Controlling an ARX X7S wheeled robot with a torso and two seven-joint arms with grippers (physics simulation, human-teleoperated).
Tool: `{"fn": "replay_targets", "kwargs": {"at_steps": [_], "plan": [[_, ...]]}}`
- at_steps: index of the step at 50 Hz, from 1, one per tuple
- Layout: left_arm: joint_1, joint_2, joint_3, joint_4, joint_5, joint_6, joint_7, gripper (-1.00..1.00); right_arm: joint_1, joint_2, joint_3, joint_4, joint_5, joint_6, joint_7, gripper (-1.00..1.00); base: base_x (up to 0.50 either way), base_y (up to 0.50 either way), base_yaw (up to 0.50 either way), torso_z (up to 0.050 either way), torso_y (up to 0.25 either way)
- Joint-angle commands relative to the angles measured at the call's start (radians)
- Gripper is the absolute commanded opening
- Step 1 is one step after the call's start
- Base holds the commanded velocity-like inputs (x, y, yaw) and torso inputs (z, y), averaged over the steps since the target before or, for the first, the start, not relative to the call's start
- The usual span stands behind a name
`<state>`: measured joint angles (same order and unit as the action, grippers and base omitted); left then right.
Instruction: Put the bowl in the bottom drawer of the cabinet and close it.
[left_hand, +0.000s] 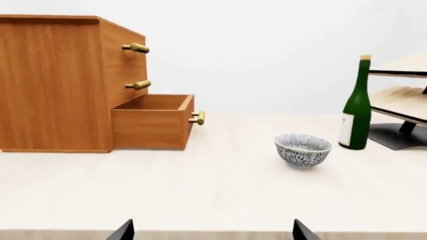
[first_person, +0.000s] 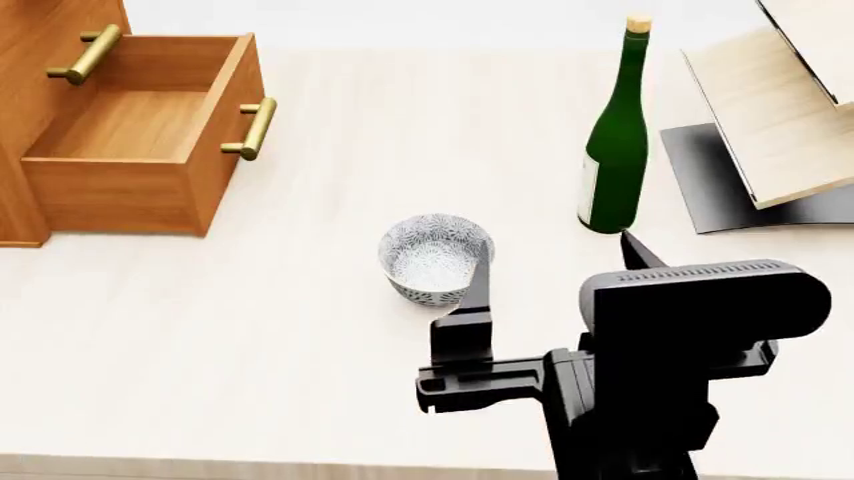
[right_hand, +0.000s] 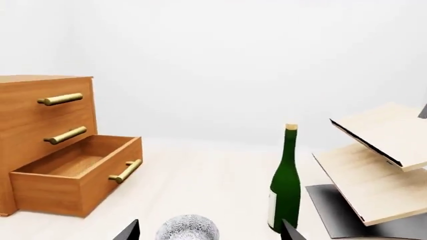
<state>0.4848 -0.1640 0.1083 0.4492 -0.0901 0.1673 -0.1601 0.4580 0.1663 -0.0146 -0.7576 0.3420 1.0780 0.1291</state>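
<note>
Since the bottom drawer (left_hand: 155, 121) of the cabinet (left_hand: 57, 82) already stands pulled out, the left wrist view shows the bowl (left_hand: 303, 149) standing free beside a green bottle (left_hand: 357, 105), left claw (left_hand: 212, 231) spread. Overhead, the right gripper (first_person: 550, 265) gapes well short of the bowl, touching nothing. Its own camera barely catches the bowl (right_hand: 187, 227).

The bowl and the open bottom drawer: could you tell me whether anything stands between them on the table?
Nothing visible does. Bare tabletop lies between the bowl and the open, empty-looking bottom drawer. The green wine bottle stands on the bowl's other side, away from that path.
</note>
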Motion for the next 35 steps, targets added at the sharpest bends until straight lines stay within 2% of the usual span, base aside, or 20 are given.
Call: {"fn": "replay_targets", "kwargs": {"at_steps": [1,10,35], "plan": [[0.019,-0.015,0.011,-0.027,-0.012,0.054,0.003,1.0,0.073,-0.002,0.011,-0.018,0.023,0.067,0.018,1.0,0.0,0.0,0.0,0.0,0.0],[0.023,-0.027,0.025,-0.018,-0.011,0.057,0.004,1.0,0.085,0.015,-0.004,-0.019,0.0,0.029,0.037,1.0,0.0,0.07,0.0,0.0,0.0],[0.017,-0.049,0.046,-0.031,-0.021,0.07,0.0,1.0,0.068,0.018,-0.002,0.016,0.016,0.015,0.049,1.0,0.0,0.47,0.0,0.0,0.0]]}}
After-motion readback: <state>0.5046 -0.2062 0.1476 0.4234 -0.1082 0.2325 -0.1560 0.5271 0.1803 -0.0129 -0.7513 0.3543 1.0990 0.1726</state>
